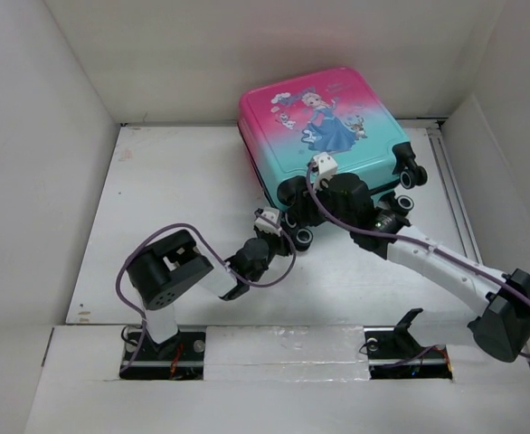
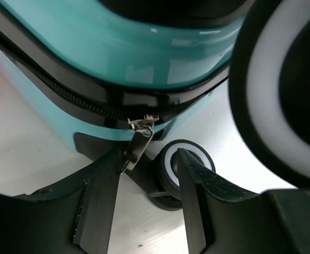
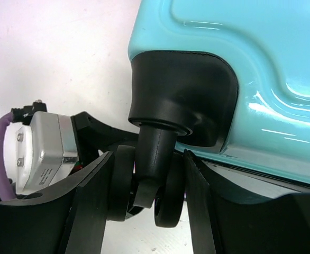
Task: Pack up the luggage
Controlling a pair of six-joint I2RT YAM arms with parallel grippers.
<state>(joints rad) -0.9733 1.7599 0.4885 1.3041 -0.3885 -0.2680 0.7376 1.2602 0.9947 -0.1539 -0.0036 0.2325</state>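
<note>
The left pincer [image 2: 148,159] stood spread, the zipper pull [image 2: 136,145] hanging between its fingers. The right pincer [image 3: 147,159] pinched a caster wheel [image 3: 168,193] at the case's near edge. Beyond, the luggage [image 1: 328,136] lay closed, princess side up, far right on the bench [image 1: 175,181], its small lettering too tiny to read
</note>
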